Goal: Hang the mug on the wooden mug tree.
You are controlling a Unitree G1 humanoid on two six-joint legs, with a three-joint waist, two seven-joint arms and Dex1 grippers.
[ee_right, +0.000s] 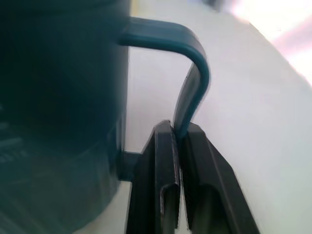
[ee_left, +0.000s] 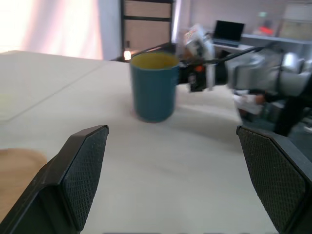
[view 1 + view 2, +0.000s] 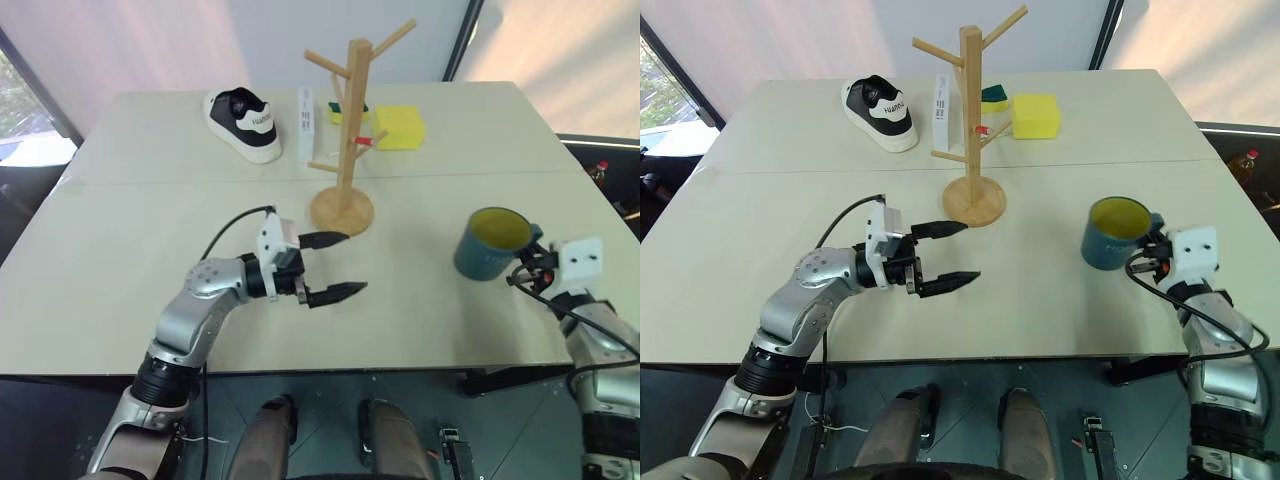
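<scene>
Left pincer (image 3: 337, 265) apart, empty | right pincer (image 1: 179, 141) clamped on mug (image 3: 490, 243) handle, mostly hidden

I take the tall light-wood mug tree (image 3: 346, 140) on its round disc base as my landmark. On its near side my left gripper (image 3: 331, 266), its black fingers spread wide, hangs just in front of the base and blocks the straight path in from there. To the tree's right the pale tabletop (image 3: 430, 215) lies bare as far as the teal-blue ceramic mug (image 3: 490, 243), whose loop handle my right gripper (image 1: 178, 141) pinches; that gap is the clear lane to the right-hand pegs. Behind the tree a white flat bar (image 3: 306, 124), a yellow sponge block (image 3: 399, 127) and a smaller green-and-yellow sponge (image 3: 349, 112) crowd the far side. Behind and to the left lies a black-and-white sneaker (image 3: 243, 123).
</scene>
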